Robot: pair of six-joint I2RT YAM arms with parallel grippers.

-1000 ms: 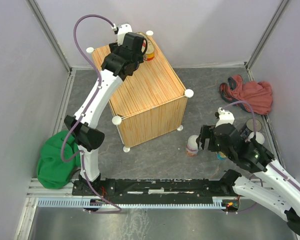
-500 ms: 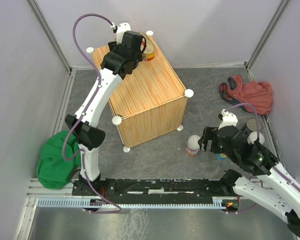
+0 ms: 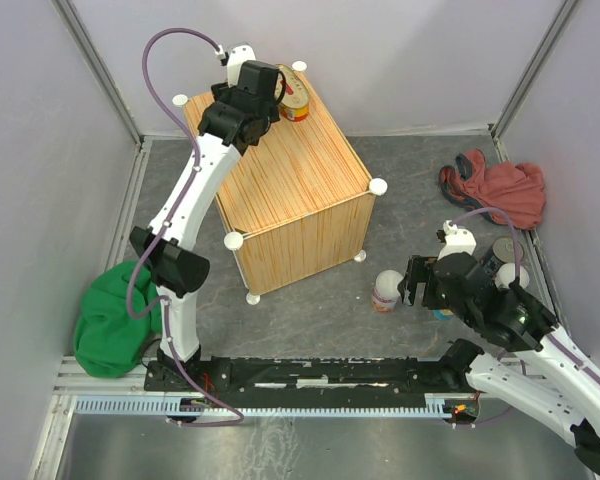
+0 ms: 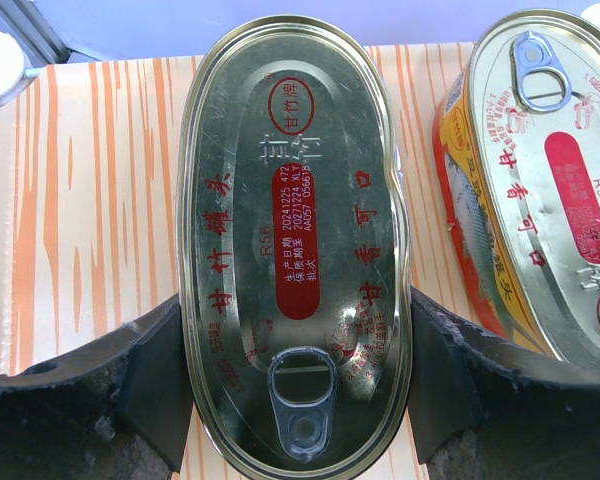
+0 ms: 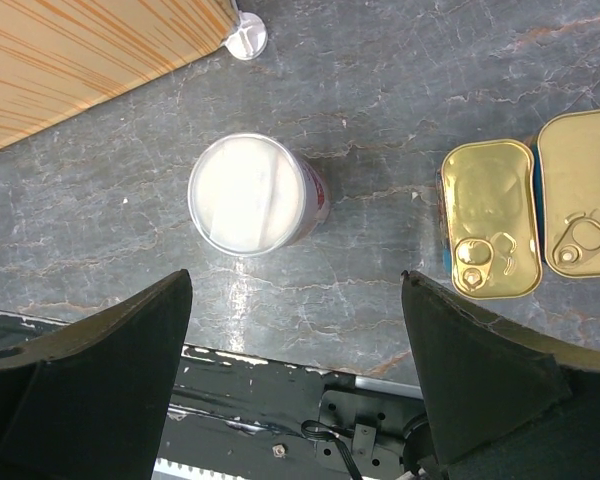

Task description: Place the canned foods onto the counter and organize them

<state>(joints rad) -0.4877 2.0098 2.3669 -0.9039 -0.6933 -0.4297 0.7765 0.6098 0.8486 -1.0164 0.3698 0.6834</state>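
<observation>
In the left wrist view, an oval gold can with red print [image 4: 295,240] sits between my left gripper's [image 4: 295,302] fingers, which are shut on its long sides, over the light wood-grain counter [image 4: 90,200]. A second oval can [image 4: 550,190] lies just to its right. In the top view, the left gripper [image 3: 263,92] is at the counter's [image 3: 285,185] far corner, beside that oval can [image 3: 296,98]. My right gripper [image 5: 295,285] hangs open above the floor, just short of a white-lidded can [image 5: 252,193]. Two rectangular gold cans [image 5: 488,218] [image 5: 583,193] lie to its right.
A red cloth [image 3: 495,190] lies at the right back and a green cloth [image 3: 115,315] at the left front. Another white-lidded can [image 3: 511,275] and a dark round can [image 3: 505,248] stand near the right arm. A white knob [image 4: 0,62] marks the counter's corner.
My left gripper has shifted slightly toward the counter's far left corner with the oval can. The right gripper has barely moved, still open.
</observation>
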